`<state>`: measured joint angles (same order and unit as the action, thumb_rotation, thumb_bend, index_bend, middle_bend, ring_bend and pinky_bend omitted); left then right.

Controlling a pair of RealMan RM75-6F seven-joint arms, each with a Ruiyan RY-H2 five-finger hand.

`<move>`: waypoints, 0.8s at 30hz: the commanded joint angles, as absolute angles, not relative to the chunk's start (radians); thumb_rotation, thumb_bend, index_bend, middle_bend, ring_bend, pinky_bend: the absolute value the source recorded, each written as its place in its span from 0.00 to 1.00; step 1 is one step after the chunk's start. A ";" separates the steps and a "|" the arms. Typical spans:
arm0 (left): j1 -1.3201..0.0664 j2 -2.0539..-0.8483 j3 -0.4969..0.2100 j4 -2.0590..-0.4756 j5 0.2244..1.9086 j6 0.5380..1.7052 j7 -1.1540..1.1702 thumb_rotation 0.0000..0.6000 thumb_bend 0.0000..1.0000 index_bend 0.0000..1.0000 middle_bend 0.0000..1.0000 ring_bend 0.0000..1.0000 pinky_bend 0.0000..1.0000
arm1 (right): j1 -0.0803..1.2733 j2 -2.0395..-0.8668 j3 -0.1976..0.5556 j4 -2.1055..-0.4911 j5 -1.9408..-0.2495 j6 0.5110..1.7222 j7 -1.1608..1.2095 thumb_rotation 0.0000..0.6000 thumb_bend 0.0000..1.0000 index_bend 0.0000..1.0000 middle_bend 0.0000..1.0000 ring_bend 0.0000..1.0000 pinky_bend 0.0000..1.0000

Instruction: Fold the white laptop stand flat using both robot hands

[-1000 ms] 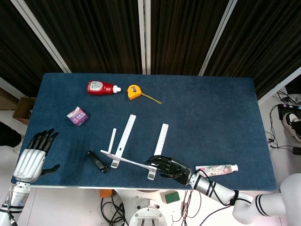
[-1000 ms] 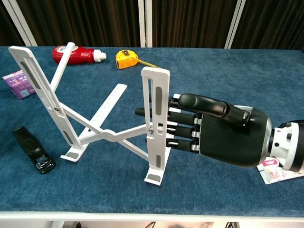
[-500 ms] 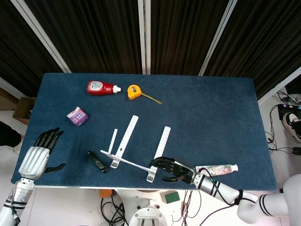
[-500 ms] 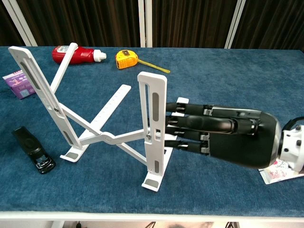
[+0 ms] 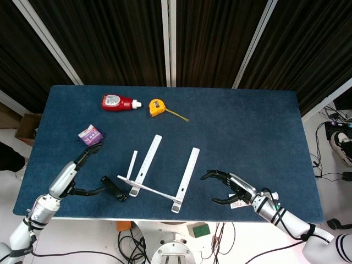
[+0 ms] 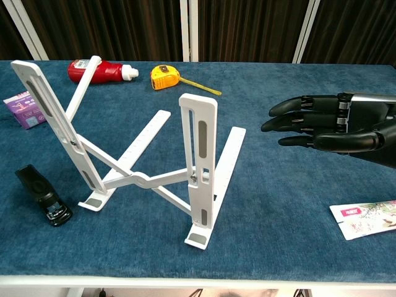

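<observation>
The white laptop stand point(image 5: 159, 176) point(image 6: 142, 162) stands unfolded near the table's front edge, its two slotted arms raised and joined by crossed struts. My right hand point(image 5: 230, 187) point(image 6: 331, 127) hovers to the stand's right, apart from it, fingers spread and holding nothing. At the front left corner my left hand point(image 5: 77, 173) reaches in over the table, fingers apart and empty, just left of a black device. The chest view does not show the left hand.
A black device point(image 5: 113, 188) point(image 6: 43, 195) lies left of the stand. A white tube point(image 6: 365, 218) lies at the front right. A red bottle point(image 5: 118, 102), a yellow tape measure point(image 5: 157, 106) and a purple packet point(image 5: 90, 135) sit further back.
My right hand let go of the stand's right arm and drew away to the right. My left hand swung in over the table toward the black device. The stand shifted slightly.
</observation>
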<state>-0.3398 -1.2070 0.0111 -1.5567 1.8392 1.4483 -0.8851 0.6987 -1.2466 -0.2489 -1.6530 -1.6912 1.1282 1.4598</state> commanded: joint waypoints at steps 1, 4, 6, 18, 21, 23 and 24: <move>-0.396 -1.232 0.015 -1.547 1.885 1.455 -0.934 1.00 0.17 0.06 0.04 0.00 0.13 | 0.690 -1.249 -0.248 -1.648 -1.691 1.129 1.462 1.00 0.18 0.29 0.24 0.01 0.01; -0.434 -1.258 0.012 -1.543 1.898 1.438 -0.943 1.00 0.18 0.06 0.04 0.00 0.13 | 0.683 -1.251 -0.246 -1.646 -1.691 1.124 1.464 1.00 0.18 0.28 0.24 0.01 0.01; -0.459 -1.280 0.011 -1.540 1.905 1.428 -0.949 1.00 0.18 0.06 0.04 0.00 0.13 | 0.679 -1.251 -0.246 -1.647 -1.691 1.119 1.463 1.00 0.18 0.28 0.24 0.01 0.01; -0.530 -1.372 0.037 -1.484 1.884 1.391 -0.976 1.00 0.18 0.06 0.04 0.00 0.18 | 0.650 -1.256 -0.235 -1.645 -1.681 1.106 1.462 1.00 0.18 0.28 0.23 0.01 0.01; -0.533 -1.383 0.053 -1.475 1.880 1.393 -0.986 1.00 0.18 0.06 0.04 0.00 0.20 | 0.646 -1.260 -0.232 -1.642 -1.682 1.101 1.465 1.00 0.18 0.28 0.23 0.01 0.01; -0.536 -1.390 0.063 -1.469 1.875 1.389 -0.995 1.00 0.18 0.06 0.05 0.00 0.20 | 0.645 -1.262 -0.230 -1.640 -1.683 1.099 1.466 1.00 0.18 0.28 0.23 0.01 0.01; -0.538 -1.396 0.070 -1.464 1.871 1.384 -1.002 1.00 0.18 0.06 0.04 0.00 0.20 | 0.643 -1.263 -0.229 -1.638 -1.684 1.098 1.467 1.00 0.18 0.28 0.23 0.01 0.01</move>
